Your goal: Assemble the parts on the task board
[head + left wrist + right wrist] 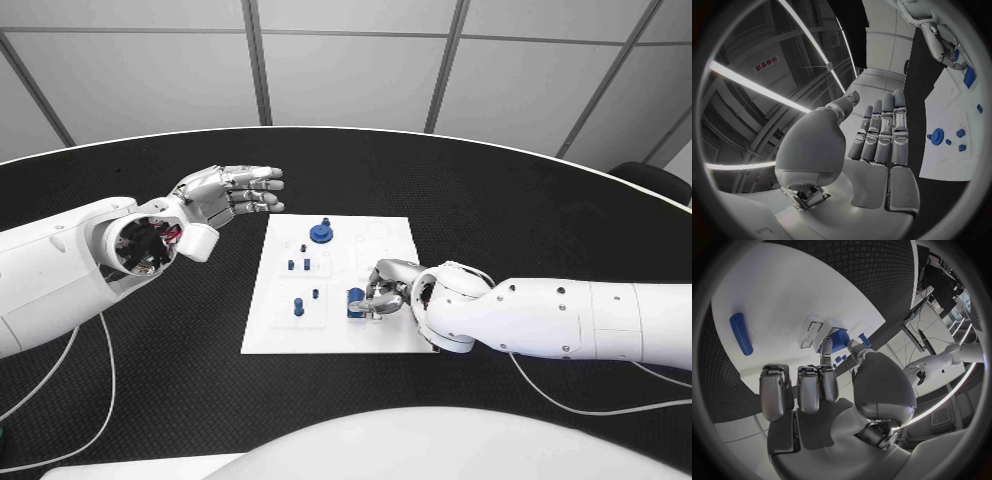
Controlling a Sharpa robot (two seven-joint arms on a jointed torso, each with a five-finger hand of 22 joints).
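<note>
Seating a blue part (356,300) on the task board (274,320), the right hand (389,290) pinches it; next it likely needs pressing down, while the left hand (231,195) hovers with fingers spread, holding nothing.

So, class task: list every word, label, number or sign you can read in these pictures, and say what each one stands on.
Red characters on a white sign high on the room's wall, left wrist view: too small and blurred to read.
The task board and its blue parts: no legible text.
Neither the left hand nor the right hand carries readable markings.
</note>
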